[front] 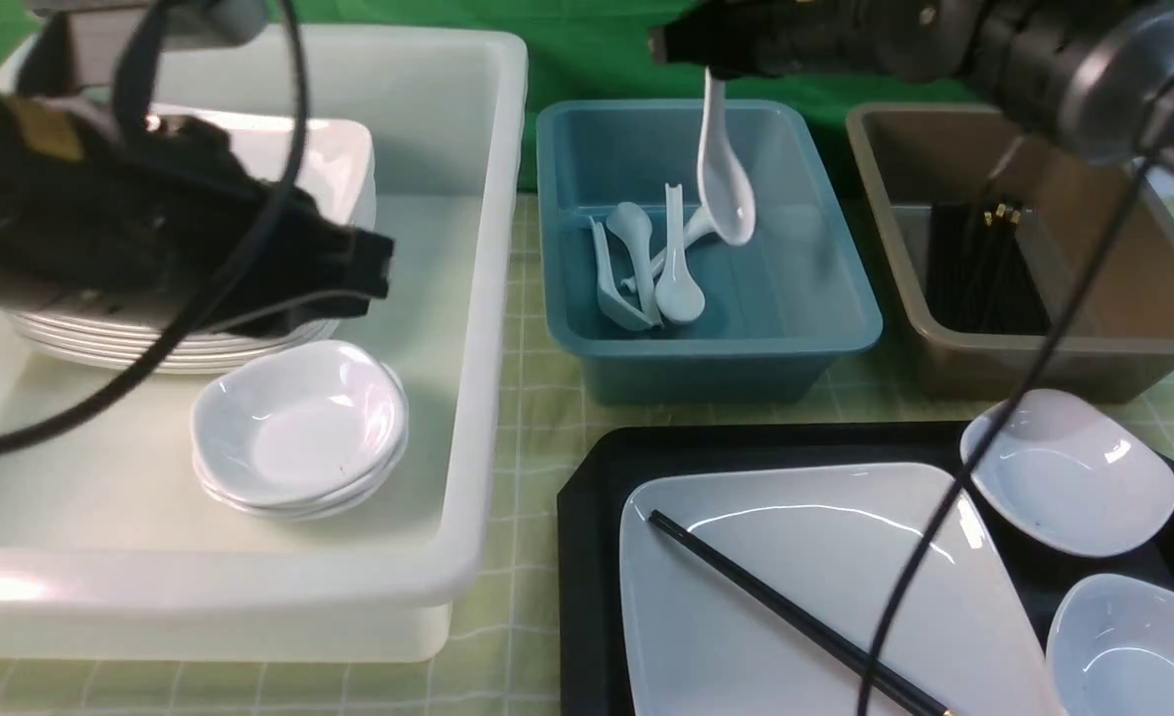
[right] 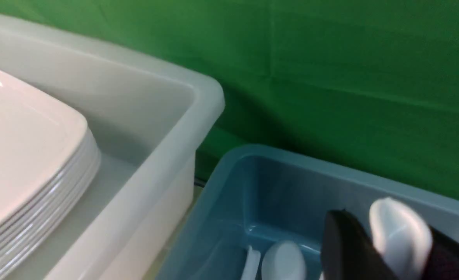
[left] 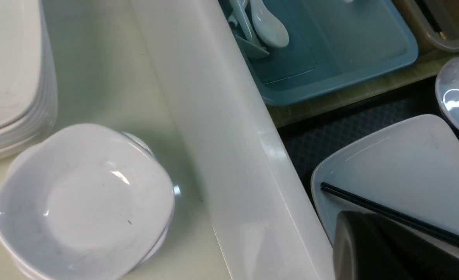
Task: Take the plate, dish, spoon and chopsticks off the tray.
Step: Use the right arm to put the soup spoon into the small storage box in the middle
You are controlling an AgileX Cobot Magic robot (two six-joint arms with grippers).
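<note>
Right gripper (front: 708, 60): jaws closed narrowly on the handle end of the spoon (front: 727, 194), which hangs bowl-down and touches nothing else. Straight below it is the teal bin (front: 711, 343). Loose spoons (front: 646, 268) lie on the bin floor to the gripper's left, bare floor lies to its right, and the walls stand well apart from the hanging bowl. A brown bin (front: 1044, 348) sits further to its right. Below the gripper and on the robot's side, the tray (front: 587, 557) carries the plate (front: 795, 547), the chopsticks (front: 775, 607) lying slantwise across it, and two small dishes (front: 1069, 477). Left gripper (front: 378, 267): jaws shut, empty, hovering inside the rim line of the white bin (front: 492, 298), with stacked dishes (front: 298, 428) below it.
</note>
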